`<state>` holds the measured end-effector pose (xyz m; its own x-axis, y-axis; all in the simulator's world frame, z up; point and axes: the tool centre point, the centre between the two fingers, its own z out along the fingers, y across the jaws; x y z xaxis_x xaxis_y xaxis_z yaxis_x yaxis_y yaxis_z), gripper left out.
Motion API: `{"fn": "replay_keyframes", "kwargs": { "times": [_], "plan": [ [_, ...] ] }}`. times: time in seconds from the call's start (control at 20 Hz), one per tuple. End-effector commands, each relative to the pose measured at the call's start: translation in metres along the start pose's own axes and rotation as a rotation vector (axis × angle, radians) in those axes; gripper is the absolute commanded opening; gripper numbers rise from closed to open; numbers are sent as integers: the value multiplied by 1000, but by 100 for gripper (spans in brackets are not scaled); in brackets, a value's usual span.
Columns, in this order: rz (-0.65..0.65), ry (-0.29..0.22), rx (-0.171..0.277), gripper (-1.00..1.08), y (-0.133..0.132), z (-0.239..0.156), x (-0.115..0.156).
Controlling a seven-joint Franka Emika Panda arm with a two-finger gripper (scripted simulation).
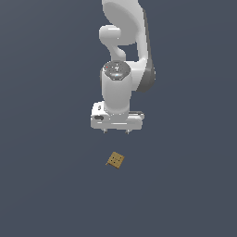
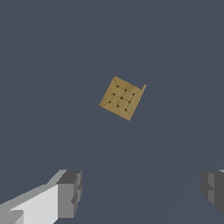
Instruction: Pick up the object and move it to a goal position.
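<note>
Exterior view: Panda arm [image 1: 121, 55] hangs down from the top of frame, wrist pointing straight down. The gripper [image 1: 116, 131] sits above the flat dark grey surface [image 1: 46, 185], finger stubs spread wide apart — nothing between them, nothing held. The object [image 1: 115, 160] — a small flat tan-brown square block with dark dots on top — lies on the surface below the gripper, rotated so its corners point roughly up and down in the frame. Clear gap between it and the fingertips, no contact. No containers show in this view.

Wrist view: the block [image 2: 121, 98] is in mid-frame, lying flat, turned diagonally, dots and faint lines visible on its top face. Both grey fingers [image 2: 69, 193] show only at the frame edges, far apart, well clear of the block. Jaws wide open, empty.
</note>
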<state>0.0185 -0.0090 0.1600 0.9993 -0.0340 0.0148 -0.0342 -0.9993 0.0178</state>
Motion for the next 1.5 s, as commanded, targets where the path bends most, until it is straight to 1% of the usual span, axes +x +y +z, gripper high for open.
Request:
{"fn": "replay_keyframes", "kwargs": {
  "times": [0.0, 0.5, 0.8, 1.1, 1.45],
  "plan": [
    [39, -2, 2, 100, 0, 7, 8],
    [277, -11, 10, 100, 2, 56, 51],
    [389, -16, 13, 100, 3, 83, 68],
    [448, -18, 14, 100, 3, 97, 76],
    [455, -19, 14, 100, 3, 101, 77]
  ]
}}
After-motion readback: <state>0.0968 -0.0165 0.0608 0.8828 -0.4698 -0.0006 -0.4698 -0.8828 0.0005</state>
